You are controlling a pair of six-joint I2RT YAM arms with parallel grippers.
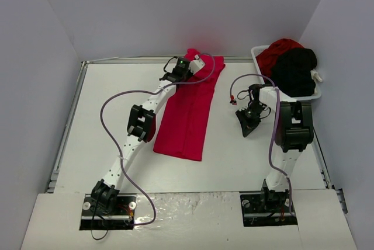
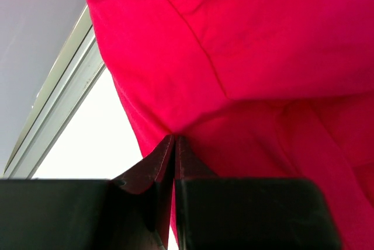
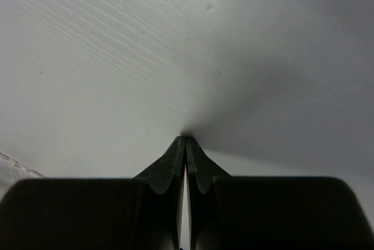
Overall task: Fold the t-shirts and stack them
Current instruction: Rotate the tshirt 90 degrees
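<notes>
A bright red t-shirt (image 1: 187,118) lies folded into a long narrow strip down the middle of the table. My left gripper (image 1: 193,63) is at the strip's far end, near the back wall. In the left wrist view the left gripper (image 2: 175,137) is shut on a pinch of the red cloth (image 2: 245,45), which fills most of that view. My right gripper (image 1: 244,130) is to the right of the shirt, apart from it, pointing down at the table. In the right wrist view it (image 3: 186,138) is shut with nothing in it, tips at the bare white surface.
A white basket (image 1: 257,54) stands at the back right corner, holding another red t-shirt (image 1: 274,51) and a black t-shirt (image 1: 295,69). The table's back edge rail (image 2: 64,86) runs close behind the left gripper. Grey walls close in three sides.
</notes>
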